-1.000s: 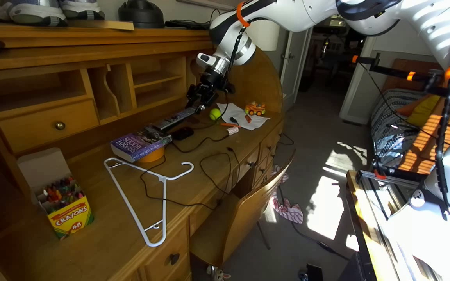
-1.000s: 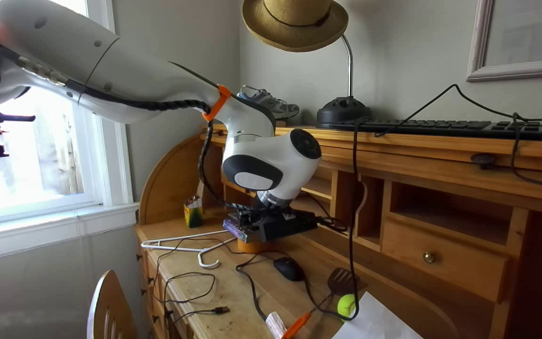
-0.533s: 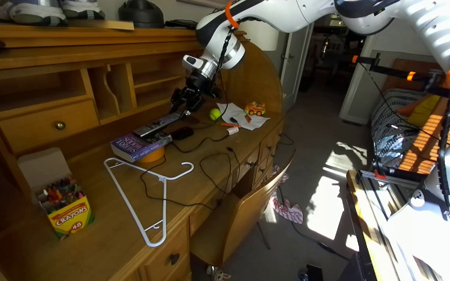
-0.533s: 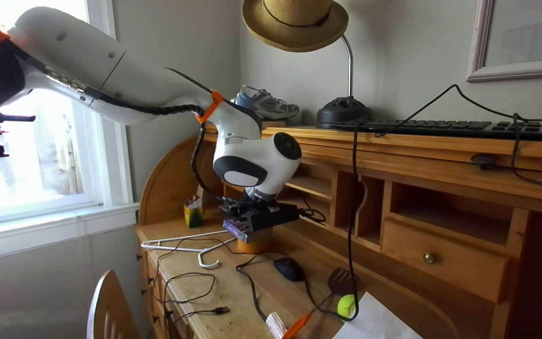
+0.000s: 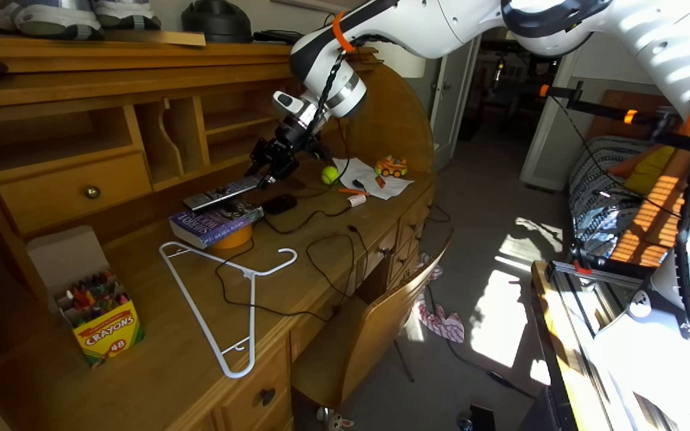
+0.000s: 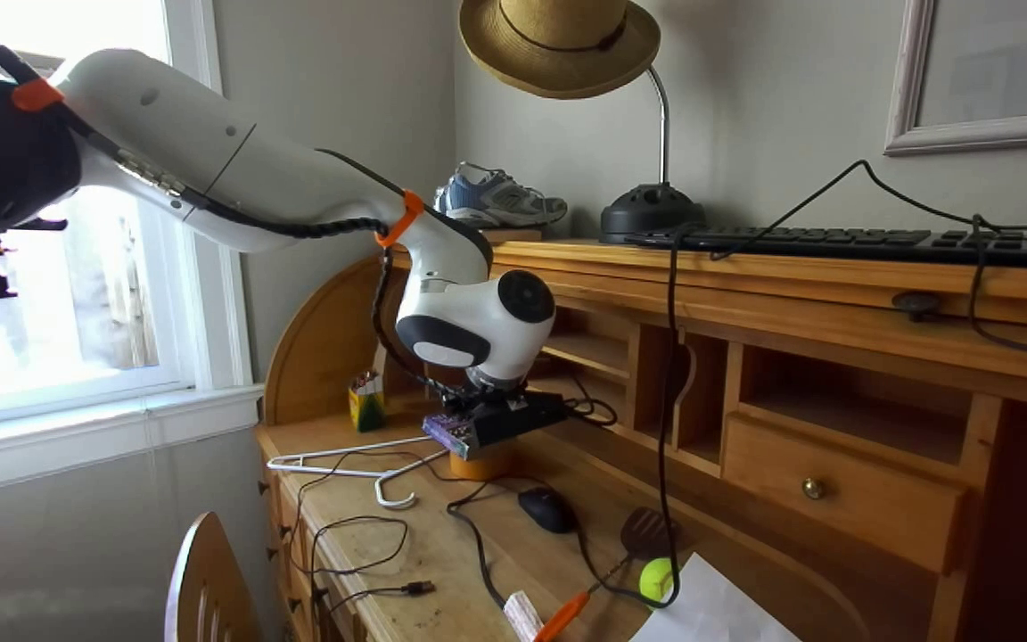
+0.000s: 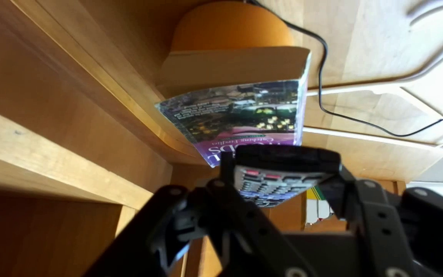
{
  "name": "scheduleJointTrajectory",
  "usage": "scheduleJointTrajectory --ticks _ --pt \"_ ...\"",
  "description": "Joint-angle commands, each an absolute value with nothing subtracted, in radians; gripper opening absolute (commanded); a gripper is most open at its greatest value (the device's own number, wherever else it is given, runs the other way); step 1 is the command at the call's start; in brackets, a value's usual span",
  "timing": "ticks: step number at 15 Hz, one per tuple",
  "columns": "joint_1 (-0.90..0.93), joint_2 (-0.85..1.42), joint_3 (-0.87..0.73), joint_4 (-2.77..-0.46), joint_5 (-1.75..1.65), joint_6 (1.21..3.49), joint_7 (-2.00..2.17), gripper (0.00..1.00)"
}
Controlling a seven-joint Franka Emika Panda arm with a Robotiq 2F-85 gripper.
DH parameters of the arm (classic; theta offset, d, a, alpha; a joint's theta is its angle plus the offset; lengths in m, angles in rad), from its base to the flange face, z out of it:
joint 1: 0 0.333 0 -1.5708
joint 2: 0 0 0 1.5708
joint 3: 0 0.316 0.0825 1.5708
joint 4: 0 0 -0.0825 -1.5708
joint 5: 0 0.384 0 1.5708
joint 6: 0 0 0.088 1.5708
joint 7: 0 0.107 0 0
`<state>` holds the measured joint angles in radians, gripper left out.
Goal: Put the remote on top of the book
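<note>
The remote (image 5: pixel 222 193), held over the book (image 5: pixel 213 230), not yet released: my gripper (image 7: pixel 284 167) is pinched around one end, and the free end points across the book toward the crayon box (image 5: pixel 108 332). Whether that free end touches the cover I cannot tell; in an exterior view my own arm (image 6: pixel 509 325) hides the meeting place. The chief hazard, as I judge it, lies beneath the book: an orange tub (image 5: pixel 234 239) bears it, and the end of the book nearer the crayon box juts past this support, so pressing the remote down on that overhang could tip both. The second hazard is height: if I let go with a gap above the book, the remote may strike on one end and slide, the cover looking smooth. The third is aim: with most of its weight past the book's edge, the remote would likely tip off, perhaps onto the hanger (image 5: pixel 253 329) beside the book. Lastly, if my grip parts unevenly, I may drag the remote back off the book on retreat; a low, level, centred release seems the remedy
</note>
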<state>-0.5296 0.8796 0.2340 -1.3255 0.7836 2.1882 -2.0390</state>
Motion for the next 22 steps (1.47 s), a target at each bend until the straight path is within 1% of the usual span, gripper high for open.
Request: scheduleJointTrajectory --ticks 1,13,14,15,17,18,22 --pt "-0.51 0.915 0.205 -1.308 0.867 2.248 -2.117 0.31" --pt "-0.44 0.943 0.163 -1.318 0.952 2.32 -2.17 0.31" --pt "-0.433 0.936 0.157 -1.325 0.951 2.328 -2.162 0.81" --pt "-0.424 0.925 0.146 -1.337 0.942 2.334 -2.151 0.82" --pt "-0.417 0.898 0.135 -1.367 0.951 2.384 -2.139 0.95" --pt "-0.419 0.871 0.13 -1.394 0.95 2.39 -2.133 1.0" --pt "-0.392 0.746 0.071 -1.531 0.931 2.503 -2.022 1.0"
